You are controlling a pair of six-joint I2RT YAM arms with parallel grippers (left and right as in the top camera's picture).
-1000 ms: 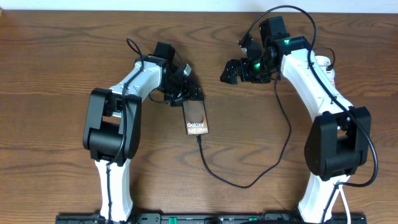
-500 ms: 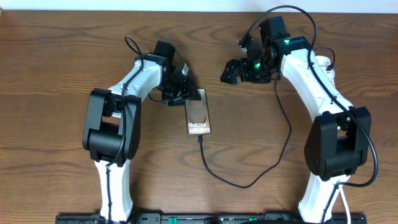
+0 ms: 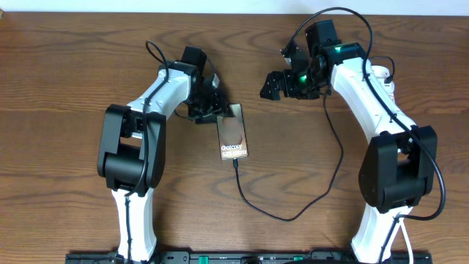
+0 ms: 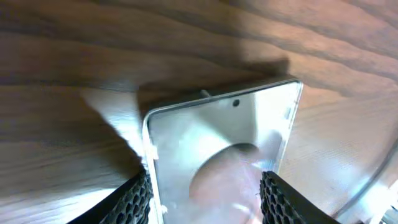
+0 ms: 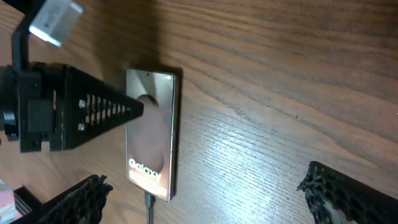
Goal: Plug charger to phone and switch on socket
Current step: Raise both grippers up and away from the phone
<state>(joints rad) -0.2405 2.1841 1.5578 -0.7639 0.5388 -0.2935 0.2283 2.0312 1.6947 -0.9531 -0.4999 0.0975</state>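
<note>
The phone (image 3: 233, 136) lies flat on the wooden table with white "Galaxy" lettering at its near end. It also shows in the left wrist view (image 4: 217, 137) and the right wrist view (image 5: 151, 130). The charger's black cable (image 3: 293, 218) loops across the table, and its connector tip (image 3: 235, 163) sits in the phone's bottom port (image 5: 149, 208). My left gripper (image 3: 212, 110) is open at the phone's top end, its fingers (image 4: 205, 193) over the phone's top left part. My right gripper (image 3: 275, 84) hangs wide open and empty (image 5: 211, 199) to the right of the phone. The socket is hidden.
The cable (image 3: 341, 147) runs up past the right arm toward the back right of the table. A second black cable arcs over the right arm (image 3: 333, 11). The table's far edge lies just behind both grippers.
My left gripper has shifted slightly left, still at the phone's top end. The phone, cable and right arm have stayed put.
</note>
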